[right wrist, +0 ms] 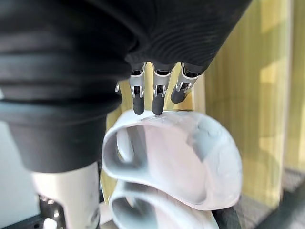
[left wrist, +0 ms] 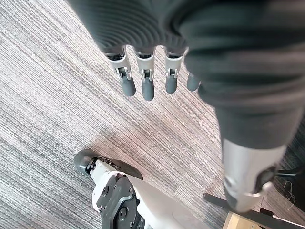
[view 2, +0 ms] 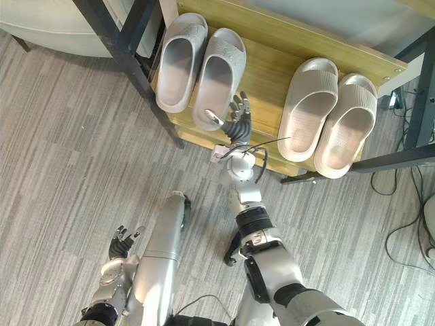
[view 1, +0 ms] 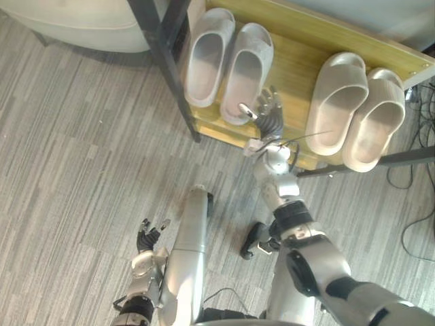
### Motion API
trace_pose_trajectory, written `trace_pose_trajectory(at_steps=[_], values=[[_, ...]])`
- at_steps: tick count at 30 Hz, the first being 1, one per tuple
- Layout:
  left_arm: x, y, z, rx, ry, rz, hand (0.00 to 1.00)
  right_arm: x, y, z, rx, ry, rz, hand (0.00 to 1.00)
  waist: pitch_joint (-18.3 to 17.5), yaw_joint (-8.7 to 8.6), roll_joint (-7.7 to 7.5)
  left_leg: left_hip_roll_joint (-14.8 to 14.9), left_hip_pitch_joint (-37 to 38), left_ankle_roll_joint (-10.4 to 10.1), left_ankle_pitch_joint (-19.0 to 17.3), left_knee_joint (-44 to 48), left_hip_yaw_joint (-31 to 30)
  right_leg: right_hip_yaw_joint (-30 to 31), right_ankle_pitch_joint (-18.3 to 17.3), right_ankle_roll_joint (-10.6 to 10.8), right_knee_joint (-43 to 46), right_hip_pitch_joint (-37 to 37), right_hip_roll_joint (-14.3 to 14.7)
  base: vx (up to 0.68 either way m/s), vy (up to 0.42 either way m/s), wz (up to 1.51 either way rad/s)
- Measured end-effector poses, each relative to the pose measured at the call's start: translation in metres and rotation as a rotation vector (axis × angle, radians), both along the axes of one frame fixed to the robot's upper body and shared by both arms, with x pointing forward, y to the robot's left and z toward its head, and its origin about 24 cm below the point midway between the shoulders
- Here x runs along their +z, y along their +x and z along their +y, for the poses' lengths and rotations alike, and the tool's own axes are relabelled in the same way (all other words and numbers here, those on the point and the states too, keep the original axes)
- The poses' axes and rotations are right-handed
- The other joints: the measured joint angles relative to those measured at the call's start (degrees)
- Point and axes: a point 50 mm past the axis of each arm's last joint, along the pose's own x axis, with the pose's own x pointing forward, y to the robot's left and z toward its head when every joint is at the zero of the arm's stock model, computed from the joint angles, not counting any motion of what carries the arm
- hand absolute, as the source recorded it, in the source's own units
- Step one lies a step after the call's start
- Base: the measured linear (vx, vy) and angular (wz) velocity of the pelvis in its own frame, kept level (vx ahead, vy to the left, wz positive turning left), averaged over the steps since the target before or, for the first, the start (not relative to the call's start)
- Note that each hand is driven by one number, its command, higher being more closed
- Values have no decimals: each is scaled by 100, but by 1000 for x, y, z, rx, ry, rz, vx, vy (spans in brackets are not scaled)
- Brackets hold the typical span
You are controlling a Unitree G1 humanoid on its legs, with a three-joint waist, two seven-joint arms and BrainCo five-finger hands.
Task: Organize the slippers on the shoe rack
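Two pairs of slippers lie toes inward on the wooden shelf (view 1: 299, 64) of the shoe rack. The grey pair (view 1: 211, 58) (view 1: 246, 71) is at the left and the beige pair (view 1: 338, 102) (view 1: 376, 119) at the right. My right hand (view 1: 270, 114) is open over the shelf's front edge, just right of the inner grey slipper's heel, with its thumb reaching toward that heel. In the right wrist view its straight fingers (right wrist: 157, 98) hover at the rim of the grey slipper (right wrist: 190, 157). My left hand (view 1: 150, 238) hangs open low over the carpet, holding nothing.
The rack's black post (view 1: 166, 54) stands left of the grey pair, and a black bar (view 1: 387, 160) runs under the beige pair. A pale rounded seat (view 1: 75, 20) sits at the far left. Loose cables (view 1: 418, 224) lie on the carpet at the right.
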Motion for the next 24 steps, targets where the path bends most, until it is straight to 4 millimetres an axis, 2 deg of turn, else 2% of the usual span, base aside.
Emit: trace_pose_trajectory(at_steps=[7, 12, 22, 24], values=[[0, 0, -1, 1, -1, 4, 0, 1, 1, -1, -12, 2, 5, 0, 2, 28, 14, -1, 0, -1, 1, 0, -16, -18, 0, -2, 3, 5, 0, 0, 0, 0], [-1, 3, -3, -2, -7, 8, 0, 1, 3, -8, -48, -2, 16, 0, 1, 115, 51, -13, 0, -1, 1, 3, -40, -42, 0, -3, 4, 23, -2, 0, 0, 0], [0, 5, -5, -2, -13, 1, 0, 3, 5, -38, -184, 39, 45, 0, 11, 145, 88, -22, -4, 51, -27, 64, -56, -54, 0, -8, 26, 59, -3, 0, 0, 0], [0, 5, -6, -2, -14, 2, 0, 5, -1, -52, -252, 52, 17, 0, -1, 132, 110, -18, 3, 92, -51, 97, -50, -50, 0, -8, 30, 84, -4, 0, 0, 0]])
